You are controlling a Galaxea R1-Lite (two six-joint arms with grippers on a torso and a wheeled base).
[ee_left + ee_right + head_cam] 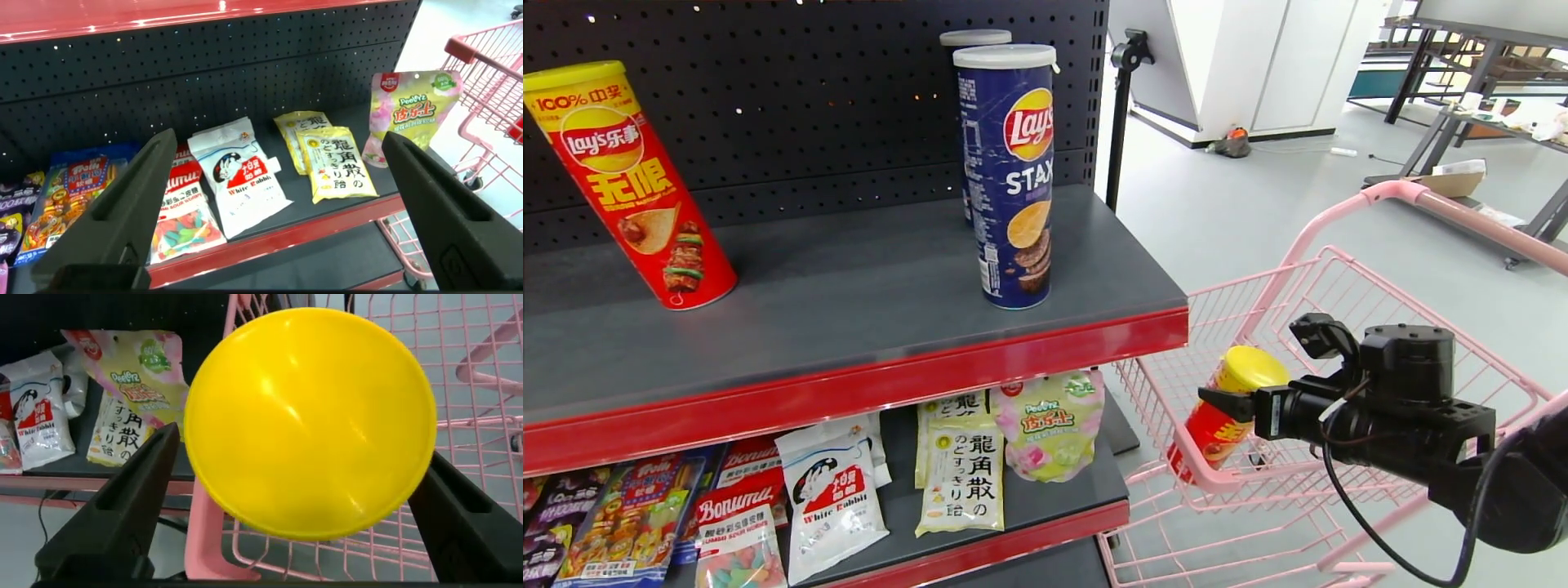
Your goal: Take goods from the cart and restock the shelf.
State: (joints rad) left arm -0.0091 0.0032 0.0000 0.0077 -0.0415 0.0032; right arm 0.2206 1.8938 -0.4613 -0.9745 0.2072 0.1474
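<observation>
A smooth pale grey floor [1258,220] runs back to a white cabinet block [1258,65] with a dark line along its base. A black stand pole [1121,122] with a clamp knob on top rises nearer the camera. A small orange-and-dark object [1232,144] lies at the cabinet's foot. Far right stand dark-framed tables [1462,57] with clutter on top, and near them a cardboard box [1458,178]. The light is bright and even.

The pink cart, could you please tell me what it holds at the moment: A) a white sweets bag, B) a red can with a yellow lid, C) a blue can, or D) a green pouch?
B: a red can with a yellow lid sits tilted inside the pink cart, whereas the blue can stands on the top shelf.
</observation>
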